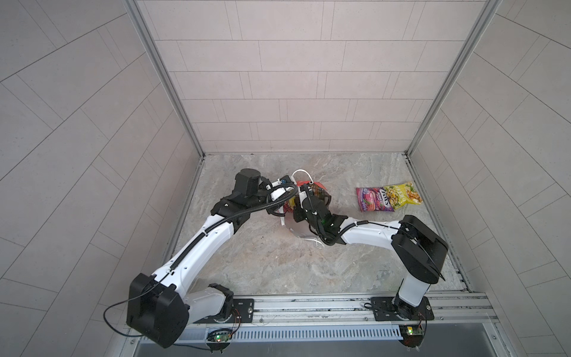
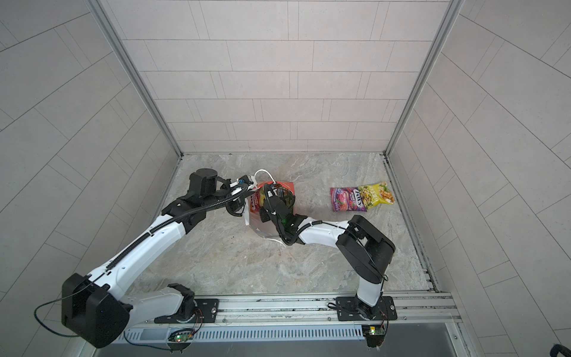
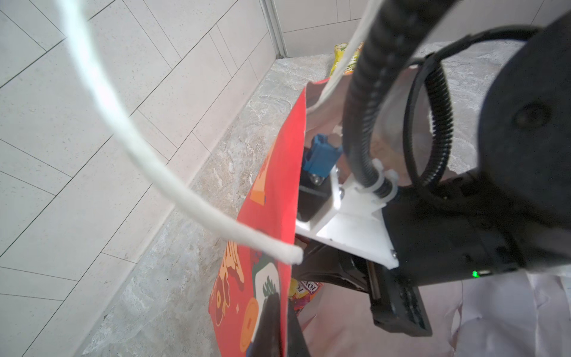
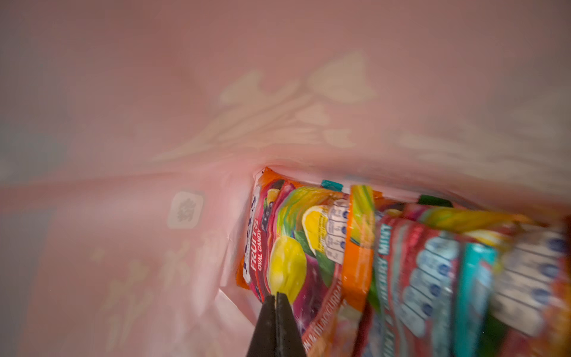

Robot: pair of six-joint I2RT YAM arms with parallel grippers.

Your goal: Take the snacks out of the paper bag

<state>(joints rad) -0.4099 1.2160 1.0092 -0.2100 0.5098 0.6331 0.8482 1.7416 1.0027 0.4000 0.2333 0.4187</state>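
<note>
About 1/3 done, at a guess. Shows 2 snacks already out: purple packet [image 2: 347, 200] and yellow packet [image 2: 377, 194], touching, flat on the tabletop [image 2: 247, 265], well right of the bag [image 2: 289, 187] and near the right wall. Leaves several more inside: in the right wrist view, an orange packet [image 4: 287, 247] foremost, teal and red ones packed beside it at the bag's bottom. Cannot give an exact count.

Pinches the bag's red wall at the rim with the left claw [image 3: 279, 327], 1 finger outside, 1 inside, holding the mouth open. Reaches deep inside with the right claw [image 4: 276, 298], tips closed together and touching the orange packet's face. Cannot tell whether any film is caught between them. Left to do: a sure pinch, a lift clear of the rim, then the same for the rest.

Stands mid-table on grey marbled stone. Boxed in by pale tiled walls [image 2: 278, 77] on 3 sides, with aluminium posts [image 2: 136, 77] at the corners and a rail [image 2: 278, 304] along the front carrying both arm bases.
</note>
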